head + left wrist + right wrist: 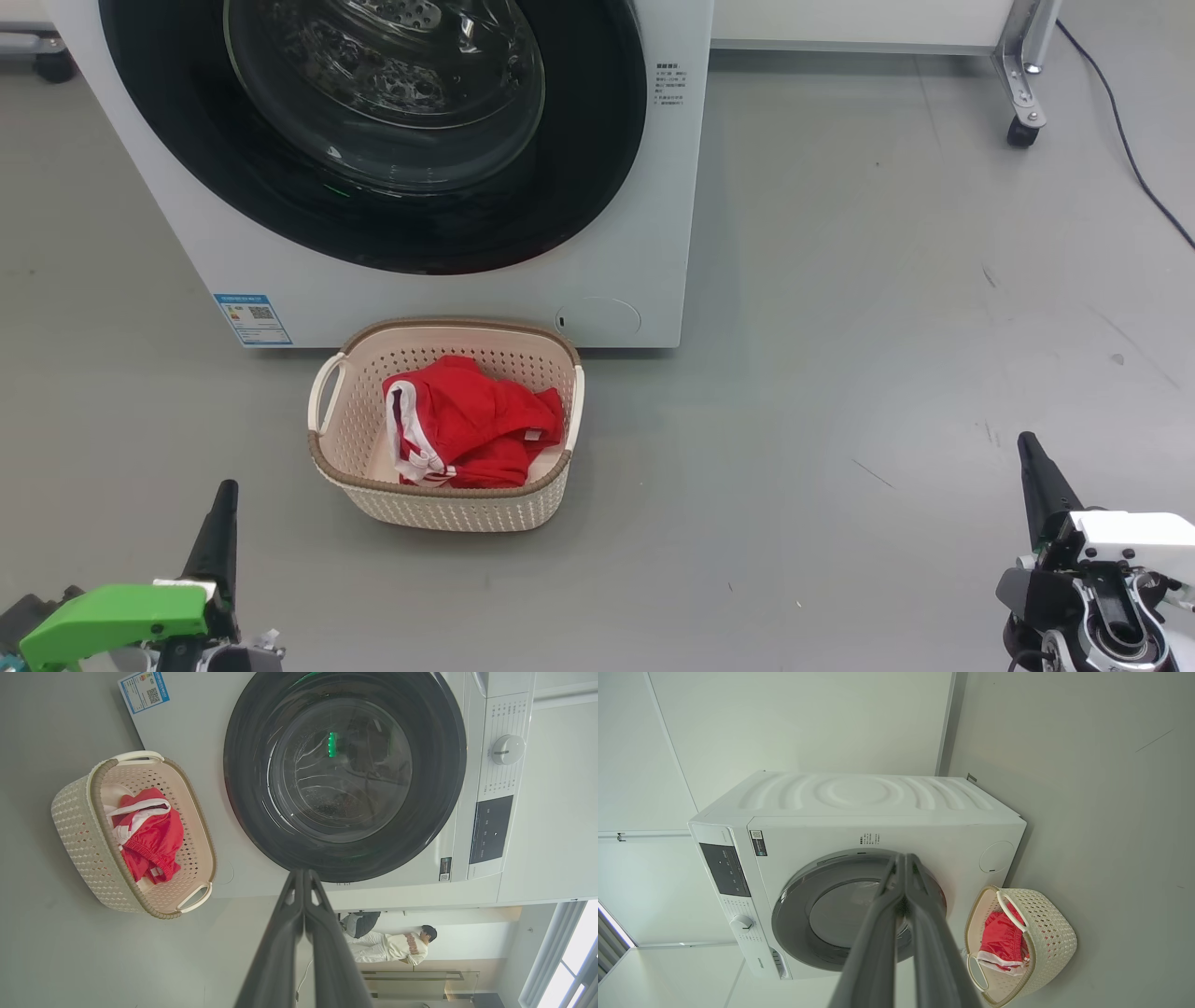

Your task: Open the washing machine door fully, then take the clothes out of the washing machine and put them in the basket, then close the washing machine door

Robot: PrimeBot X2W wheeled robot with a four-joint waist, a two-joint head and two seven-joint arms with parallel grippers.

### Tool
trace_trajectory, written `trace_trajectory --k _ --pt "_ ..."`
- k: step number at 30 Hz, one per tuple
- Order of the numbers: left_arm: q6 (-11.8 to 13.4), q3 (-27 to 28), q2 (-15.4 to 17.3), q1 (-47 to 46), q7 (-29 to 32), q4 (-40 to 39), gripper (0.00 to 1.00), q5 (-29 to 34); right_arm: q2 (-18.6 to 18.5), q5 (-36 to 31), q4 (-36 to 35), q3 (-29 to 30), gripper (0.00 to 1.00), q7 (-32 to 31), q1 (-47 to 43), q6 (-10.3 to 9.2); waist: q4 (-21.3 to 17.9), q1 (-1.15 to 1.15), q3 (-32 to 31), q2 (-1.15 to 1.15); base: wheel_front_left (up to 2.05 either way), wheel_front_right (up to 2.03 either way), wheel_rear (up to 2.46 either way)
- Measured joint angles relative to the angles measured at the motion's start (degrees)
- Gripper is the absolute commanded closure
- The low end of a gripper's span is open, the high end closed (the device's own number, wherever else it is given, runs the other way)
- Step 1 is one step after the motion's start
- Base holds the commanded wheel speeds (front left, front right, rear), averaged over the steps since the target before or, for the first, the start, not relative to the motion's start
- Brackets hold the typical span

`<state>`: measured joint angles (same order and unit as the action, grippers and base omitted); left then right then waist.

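The white washing machine (635, 233) stands ahead with its round black-rimmed door (373, 131) lying flush against the front. On the floor just before it sits the cream basket (448, 509), and the red clothes (467, 420) with white trim lie inside it. My left gripper (224, 490) is at the lower left, shut, holding nothing, well short of the basket. At the lower right, my right gripper (1027, 443) is shut and empty too. The left wrist view has the door (345, 774), the basket (79, 830) and the clothes (149, 840) beyond the closed left gripper (302, 873). In the right wrist view the right gripper (903, 858) points at the door (831, 910).
Grey floor spreads wide to the right of the machine. A metal frame leg on a castor (1022, 131) and a dark cable (1130, 140) are at the far right. A person (397, 945) stands far off beyond the machine in the left wrist view.
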<state>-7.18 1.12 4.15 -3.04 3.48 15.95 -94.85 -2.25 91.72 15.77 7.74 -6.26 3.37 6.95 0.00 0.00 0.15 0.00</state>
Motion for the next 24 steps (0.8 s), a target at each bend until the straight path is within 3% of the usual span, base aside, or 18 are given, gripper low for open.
trace_trajectory --k 24 --pt "0.0 0.16 -0.01 -0.05 0.05 -0.02 1.0 0.0 0.0 0.01 -0.01 0.0 1.0 0.0 0.0 0.0 0.01 0.0 0.0 0.0 0.0 0.0 0.0"
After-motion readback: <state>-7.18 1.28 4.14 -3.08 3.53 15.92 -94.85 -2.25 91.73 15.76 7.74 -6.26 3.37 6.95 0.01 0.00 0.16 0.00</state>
